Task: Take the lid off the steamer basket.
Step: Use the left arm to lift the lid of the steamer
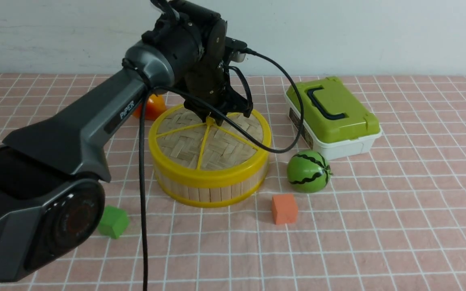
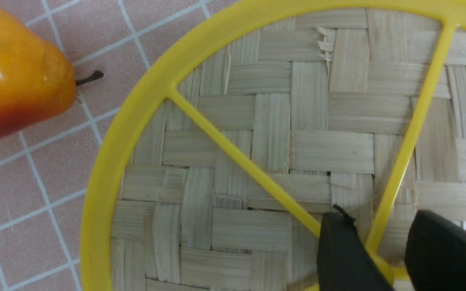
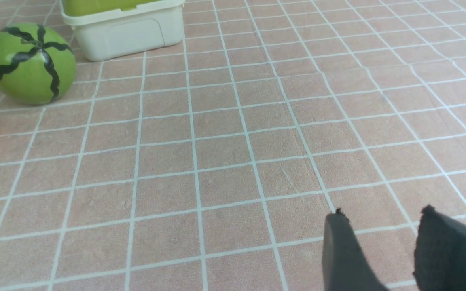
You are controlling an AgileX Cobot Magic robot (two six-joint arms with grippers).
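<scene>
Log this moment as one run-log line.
lid: seated on steamer basket | left gripper: fingers apart, astride centre knob, grip unconfirmed | right gripper: open, holding nothing | lid removal: not yet done

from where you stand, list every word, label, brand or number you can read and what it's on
"PiPER": on the robot's left arm.
Dark label on the side of the green-and-white box: too small to read.
No other readable text shows.
</scene>
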